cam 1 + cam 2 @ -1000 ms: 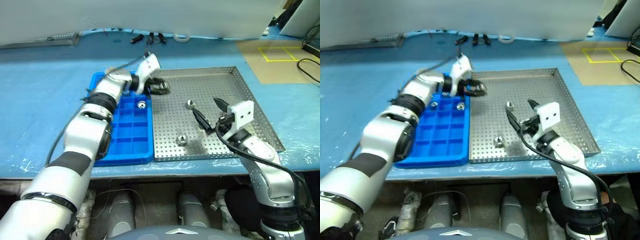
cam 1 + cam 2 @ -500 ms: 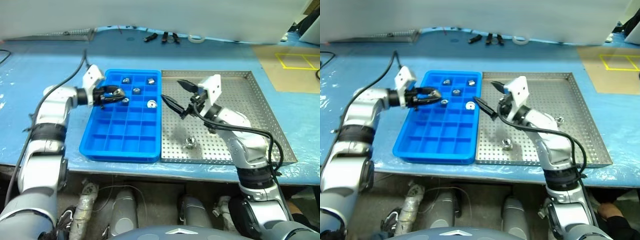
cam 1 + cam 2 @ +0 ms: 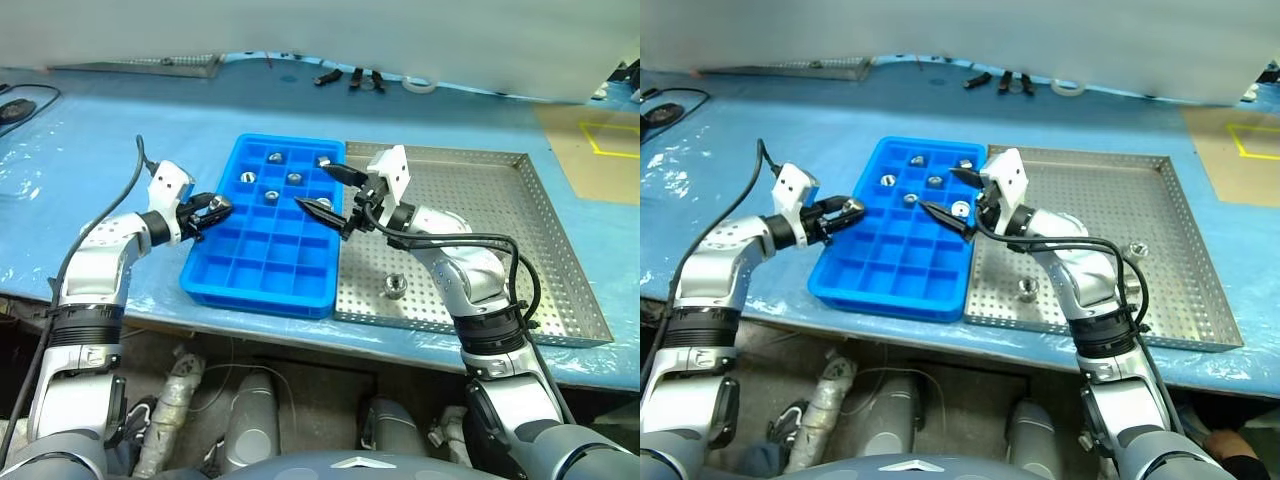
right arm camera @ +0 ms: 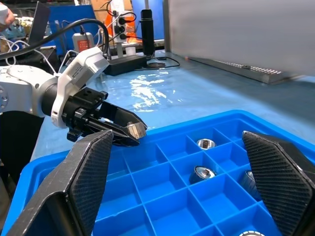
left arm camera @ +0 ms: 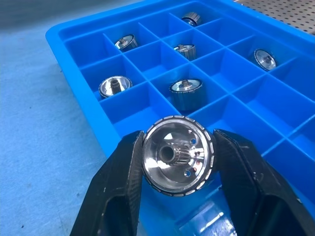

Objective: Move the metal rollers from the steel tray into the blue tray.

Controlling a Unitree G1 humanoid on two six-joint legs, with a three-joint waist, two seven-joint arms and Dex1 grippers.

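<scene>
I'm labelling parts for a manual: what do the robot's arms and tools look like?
Both arms are glossy silver-grey shells with black bands at the joints and black cables along them. Each wrist carries a white block. The left tool and right tool each have two black, pointed fingers.

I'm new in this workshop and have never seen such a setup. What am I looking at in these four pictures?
A two-armed humanoid robot sorts parts. Two pictures come from cameras on its head, two from cameras on its wrists. On the blue-covered table lie a blue tray with compartments, several holding metal rollers, and a perforated steel tray with at least three rollers left. The left end effector, at the blue tray's edge, is shut on one roller. The right end effector hangs open and empty above the blue tray.
</scene>
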